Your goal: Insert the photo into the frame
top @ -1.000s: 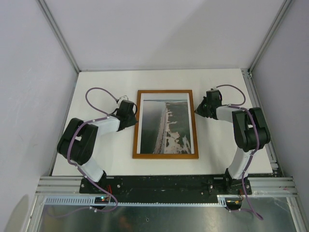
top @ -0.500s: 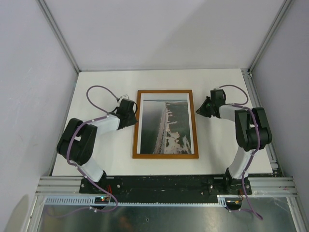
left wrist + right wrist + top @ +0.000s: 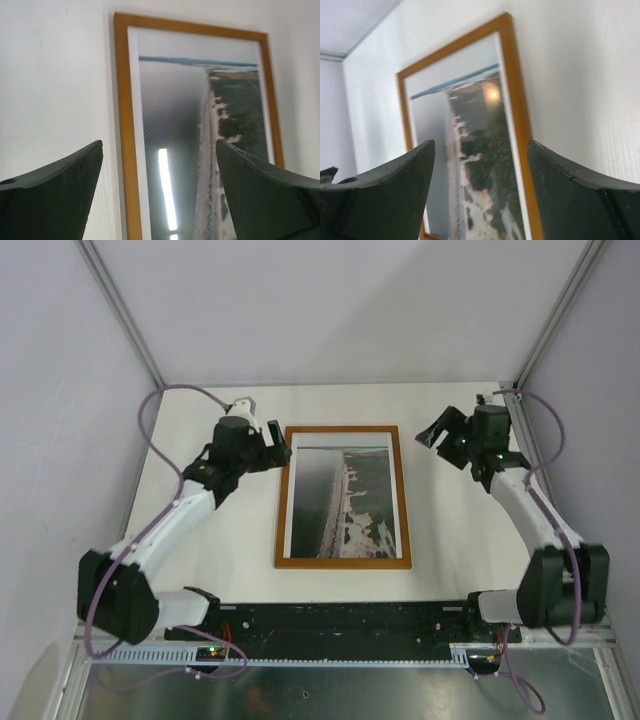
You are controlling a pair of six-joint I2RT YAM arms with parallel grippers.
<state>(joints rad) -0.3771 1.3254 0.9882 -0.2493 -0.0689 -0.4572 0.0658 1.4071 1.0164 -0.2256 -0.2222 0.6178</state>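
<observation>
Top external vs 1 s back: we're lifting both arms off the frame (image 3: 343, 562), left gripper (image 3: 272, 452) & right gripper (image 3: 436, 434) jaws spreading apart, empty, w/ photo (image 3: 343, 502) sitting inside it, flat on table (image 3: 450, 540), so task's looking done.

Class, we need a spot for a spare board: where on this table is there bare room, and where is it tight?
Widest bare patch: the table between the frame and the right arm. Also the strip between the frame's far rail and the back wall. Tight: beside the frame's far corners, where the left gripper and right gripper hang.
</observation>
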